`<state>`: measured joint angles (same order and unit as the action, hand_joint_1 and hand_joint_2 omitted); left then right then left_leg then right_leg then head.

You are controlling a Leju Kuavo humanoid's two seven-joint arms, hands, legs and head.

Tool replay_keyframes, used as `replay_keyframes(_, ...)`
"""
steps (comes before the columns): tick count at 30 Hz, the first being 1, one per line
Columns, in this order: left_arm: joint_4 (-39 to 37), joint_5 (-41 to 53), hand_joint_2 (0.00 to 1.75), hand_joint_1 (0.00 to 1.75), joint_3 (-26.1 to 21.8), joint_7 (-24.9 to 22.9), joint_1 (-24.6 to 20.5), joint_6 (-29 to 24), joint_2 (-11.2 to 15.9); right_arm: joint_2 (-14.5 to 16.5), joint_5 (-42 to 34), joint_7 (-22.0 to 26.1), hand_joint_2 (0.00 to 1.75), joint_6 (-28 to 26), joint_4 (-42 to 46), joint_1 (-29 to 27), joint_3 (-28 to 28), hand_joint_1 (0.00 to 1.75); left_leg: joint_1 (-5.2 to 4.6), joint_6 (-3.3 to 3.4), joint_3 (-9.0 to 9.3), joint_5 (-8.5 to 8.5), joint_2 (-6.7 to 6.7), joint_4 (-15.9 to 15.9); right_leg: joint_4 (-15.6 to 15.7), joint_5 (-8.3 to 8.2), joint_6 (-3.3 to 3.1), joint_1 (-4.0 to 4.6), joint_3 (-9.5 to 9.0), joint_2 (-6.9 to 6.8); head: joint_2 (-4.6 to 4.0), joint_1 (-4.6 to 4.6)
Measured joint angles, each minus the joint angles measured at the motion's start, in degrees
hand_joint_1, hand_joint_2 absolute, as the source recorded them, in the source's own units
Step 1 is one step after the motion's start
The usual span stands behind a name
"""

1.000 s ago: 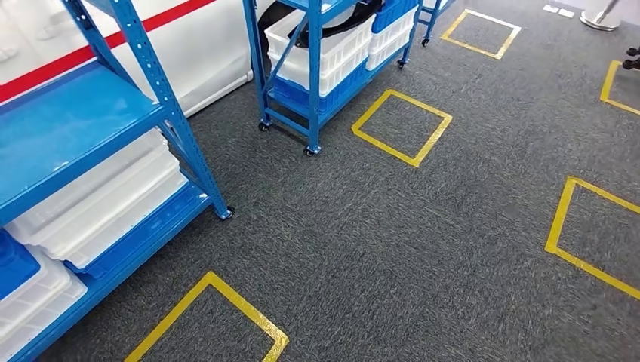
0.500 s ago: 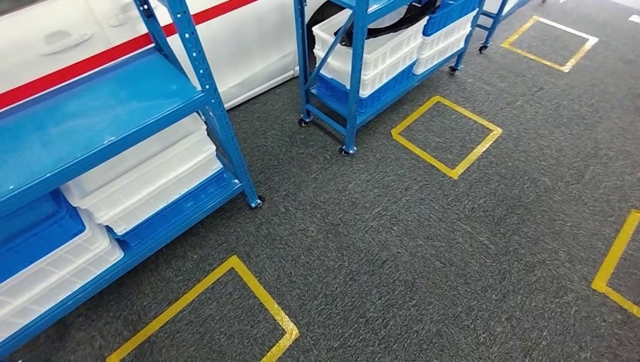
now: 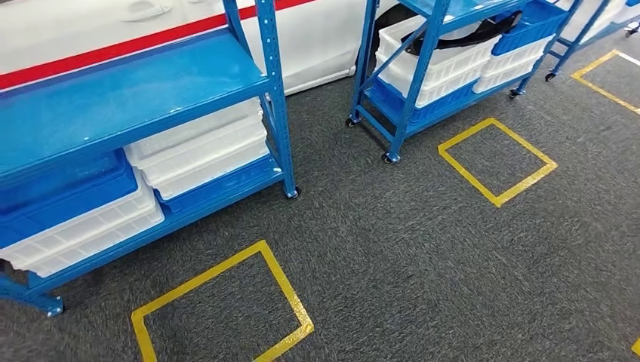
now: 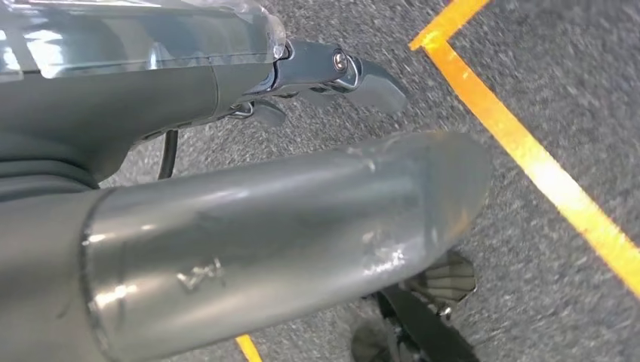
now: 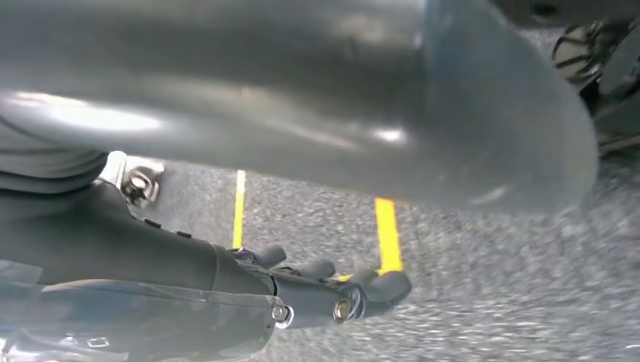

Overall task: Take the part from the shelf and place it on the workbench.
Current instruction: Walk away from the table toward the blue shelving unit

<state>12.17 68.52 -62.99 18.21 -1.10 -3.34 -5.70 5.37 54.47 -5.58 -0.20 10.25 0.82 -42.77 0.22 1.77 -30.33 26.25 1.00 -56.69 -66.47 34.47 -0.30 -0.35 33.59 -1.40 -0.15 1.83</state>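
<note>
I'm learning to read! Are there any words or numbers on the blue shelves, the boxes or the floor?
No words or numbers can be read here.
The blue shelf bears no label.
The white bins and blue bin are plain.
The yellow tape squares on the carpet are outlines, with no writing.
The red stripe on the white panel behind is a plain line.
</note>
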Motion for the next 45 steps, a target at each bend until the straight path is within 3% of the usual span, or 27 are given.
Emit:
replay_keyframes(2,0.0,0.1,0.0,0.0,-0.1,0.0,-0.2,0.0,0.0,0.4,0.1,0.0,0.0,0.0,0.0,-0.2,-0.1,0.0,0.06,0.02,-0.34,-0.21,-1.55,-0.1,-6.0,2.26,0.42,-0.49,2.89,0.97,0.0,0.0)
replay_keyframes(3,0.0,0.2,0.0,0.0,-0.1,0.0,-0.2,0.0,0.0,0.5,0.1,0.0,0.0,0.0,0.0,-0.2,-0.2,0.0,0.14,-0.09,-0.42,-0.25,-2.37,-0.2,-6.7,1.81,0.61,-0.71,3.24,1.05,0.0,0.0)
replay_keyframes(5,0.0,0.3,0.0,0.0,-0.1,0.0,-0.1,0.0,-0.1,0.7,0.2,0.0,0.0,0.0,0.0,-0.2,-0.3,0.0,0.4,-0.5,-0.46,-0.21,-3.96,-0.5,-2.3,-1.8,0.97,-1.22,1.2,1.58,0.0,-0.01)
replay_keyframes(7,0.0,0.4,0.0,0.0,-0.2,0.0,-0.2,0.0,-0.1,0.7,0.2,0.0,0.0,0.0,0.0,-0.3,-0.4,0.0,0.55,-1.29,-0.87,0.03,-5.34,-1.2,4.2,-4.72,1.23,-1.67,-1.69,3.97,0.0,-0.01)
replay_keyframes(9,0.0,0.4,0.0,0.0,-0.2,0.0,-0.2,0.0,-0.1,0.7,0.3,0.0,0.0,0.0,0.0,-0.3,-0.5,0.0,0.6,-2.21,-1.5,0.03,-6.4,-1.6,6.8,-5.21,1.05,-1.59,-2.63,5.35,0.0,0.0)
replay_keyframes(11,0.0,0.4,0.0,0.0,-0.2,0.0,-0.1,0.0,-0.2,0.7,0.3,0.0,0.0,0.0,0.0,-0.1,-0.5,0.0,0.82,-3.02,-1.9,-0.18,-7.31,-1.5,7.1,-5.42,0.36,-1.35,-2.61,4.24,0.0,0.01)
replay_keyframes(13,0.0,0.4,0.0,0.0,-0.2,0.0,0.1,0.0,-0.2,0.5,0.4,-0.1,0.0,0.0,0.0,-0.1,-0.5,0.0,0.89,-3.51,-2.67,0.81,-5.86,-2.9,7.5,-5.69,-0.51,-1.38,-2.73,3.0,0.0,0.01)
replay_keyframes(15,0.0,0.4,0.0,0.0,-0.2,0.0,-0.1,0.0,-0.3,0.1,0.4,-0.1,0.0,0.0,0.0,-0.2,-0.5,0.0,0.79,-3.71,-5.25,4.19,-3.01,-8.6,7.7,-5.76,-1.14,-1.17,-2.75,1.51,0.0,0.01)
replay_keyframes(17,0.0,0.4,0.0,0.0,-0.2,0.0,-0.2,0.0,-0.3,-0.2,0.4,-0.2,0.0,0.0,0.0,-0.4,-0.5,0.0,0.78,-3.84,-8.53,7.44,-1.9,-15.9,7.7,-5.67,-1.42,-0.8,-2.7,-0.14,0.0,0.01)
replay_keyframes(18,0.0,0.4,0.0,0.0,-0.2,0.0,-0.2,0.0,-0.3,-0.3,0.4,-0.2,0.0,0.0,0.0,-0.4,-0.5,0.0,0.78,-3.84,-9.23,7.74,-1.73,-17.6,7.7,-5.6,-1.5,-0.67,-2.72,-0.91,0.0,0.01)
replay_keyframes(19,0.0,0.4,0.0,0.0,-0.2,0.0,-0.1,0.1,-0.3,-0.3,0.4,-0.3,0.0,0.0,0.0,-0.4,-0.5,0.0,0.77,-3.78,-8.83,6.92,-1.52,-17.2,7.7,-5.52,-1.54,-0.56,-2.81,-1.61,0.0,0.01)
replay_keyframes(21,0.0,0.5,0.0,0.0,-0.2,0.0,0.1,0.1,-0.3,-0.3,0.4,-0.4,0.0,0.0,0.0,-0.3,-0.5,0.0,0.65,-3.38,-5.43,3.37,-0.39,-11.1,7.7,-5.32,-1.49,-0.41,-3.16,-2.86,0.0,0.01)
replay_keyframes(22,0.0,0.5,0.0,0.0,-0.2,0.0,0.0,0.1,-0.3,-0.3,0.4,-0.4,0.0,0.0,0.0,-0.3,-0.5,0.0,0.37,-3.01,-3.41,2.02,0.94,-7.2,7.6,-5.14,-1.31,-0.25,-3.37,-3.5,0.0,0.01)
replay_keyframes(24,0.0,0.5,0.0,0.0,-0.2,0.0,-0.2,0.1,-0.3,-0.3,0.4,-0.4,0.0,0.0,0.0,-0.2,-0.6,0.0,-0.18,-2.27,-1.36,0.97,2.55,-2.9,7.6,-4.89,-0.79,-0.06,-3.67,-4.61,0.0,0.0)
replay_keyframes(25,0.0,0.6,0.0,0.0,-0.2,0.0,-0.2,0.1,-0.3,-0.3,0.4,-0.4,0.0,0.0,0.0,-0.1,-0.6,0.0,-0.44,-1.92,-1.11,0.99,2.8,-2.0,7.6,-4.82,-0.48,0.01,-3.8,-5.2,0.0,0.0)
replay_keyframes(26,0.0,0.6,0.0,0.0,-0.2,0.0,-0.1,0.1,-0.3,-0.3,0.4,-0.4,0.0,0.0,0.0,0.1,-0.6,0.0,-0.42,-1.61,-1.22,0.81,2.16,-1.8,7.7,-4.81,-0.21,0.02,-3.97,-5.69,0.0,0.0)
replay_keyframes(27,0.0,0.6,0.0,0.0,-0.2,-0.1,0.1,0.1,-0.3,-0.3,0.4,-0.4,0.0,0.0,0.0,0.3,-0.6,0.0,-0.3,-1.31,-1.14,0.58,1.61,-1.5,7.6,-4.61,0.1,-0.07,-4.12,-5.56,0.0,0.0)
replay_keyframes(29,0.0,0.7,0.0,0.0,-0.2,-0.1,0.1,0.1,-0.3,-0.3,0.4,-0.4,0.0,0.0,0.0,0.3,-0.6,0.0,0.07,-0.6,-0.85,0.01,0.46,-0.8,5.4,-2.88,0.61,-0.28,-3.36,-3.19,0.0,-0.01)
replay_keyframes(31,0.0,0.7,0.0,0.0,-0.2,-0.2,-0.2,0.1,-0.3,0.0,0.4,-0.5,0.0,0.0,0.0,0.1,-0.7,0.0,0.23,-0.18,-0.97,-0.33,-0.78,-0.6,-0.7,0.63,0.86,-0.52,-0.36,-0.11,0.0,-0.01)
replay_keyframes(32,0.0,0.7,0.0,0.0,-0.3,-0.2,-0.3,0.1,-0.3,0.3,0.4,-0.5,0.0,0.0,0.0,0.0,-0.7,0.0,0.22,-0.08,-1.13,-0.39,-1.49,-0.7,-4.1,2.04,0.93,-0.57,1.38,0.56,0.0,-0.01)
replay_keyframes(34,0.0,0.7,0.0,0.0,-0.3,-0.2,-0.2,0.1,-0.3,0.6,0.4,-0.5,0.0,0.0,0.0,-0.1,-0.8,0.0,0.23,-0.09,-1.24,-0.4,-2.95,-0.9,-6.7,1.88,1.07,-0.66,2.9,0.97,0.0,-0.01)
replay_keyframes(36,0.0,0.7,0.0,0.0,-0.4,-0.2,-0.2,0.1,-0.4,0.7,0.4,-0.6,0.0,0.0,0.0,-0.2,-0.8,0.0,0.29,-0.33,-1.24,-0.29,-4.49,-1.2,-1.7,-2.09,1.11,-0.94,0.79,1.7,0.0,-0.02)
replay_keyframes(38,0.0,0.7,0.0,0.0,-0.6,-0.2,-0.2,0.1,-0.4,0.7,0.4,-0.6,0.0,0.0,0.0,-0.3,-0.9,0.0,0.3,-0.93,-1.54,-0.07,-5.88,-1.8,4.6,-4.93,1.04,-1.3,-1.91,4.2,0.0,-0.01)
replay_keyframes(40,0.0,0.8,0.0,0.0,-0.7,-0.1,-0.3,0.1,-0.4,0.7,0.4,-0.5,0.0,0.0,0.0,-0.3,-0.9,0.0,0.34,-1.74,-2.09,-0.1,-6.96,-2.1,6.7,-5.09,0.86,-1.25,-2.64,5.73,0.0,0.01)
replay_keyframes(42,0.0,0.8,0.0,0.0,-0.9,0.1,-0.1,0.0,-0.4,0.7,0.4,-0.6,0.0,0.0,0.0,-0.1,-0.9,0.0,0.49,-2.55,-2.51,-0.3,-7.71,-2.1,7.1,-5.23,0.32,-1.1,-2.7,4.71,0.0,0.0)
replay_keyframes(43,0.0,0.9,0.0,0.0,-0.9,0.2,0.0,0.0,-0.4,0.7,0.4,-0.6,0.0,0.0,0.0,0.0,-0.9,0.0,0.49,-2.86,-2.73,-0.12,-6.87,-2.3,7.3,-5.34,-0.07,-1.11,-2.83,4.05,0.0,0.0)
replay_keyframes(45,0.0,0.9,0.0,0.0,-1.0,0.5,0.0,-0.3,-0.5,0.5,0.4,-0.6,0.0,0.0,0.0,-0.1,-1.0,0.0,0.45,-3.28,-4.21,1.88,-3.69,-5.5,7.7,-5.51,-0.83,-1.13,-3.04,2.51,0.0,0.02)
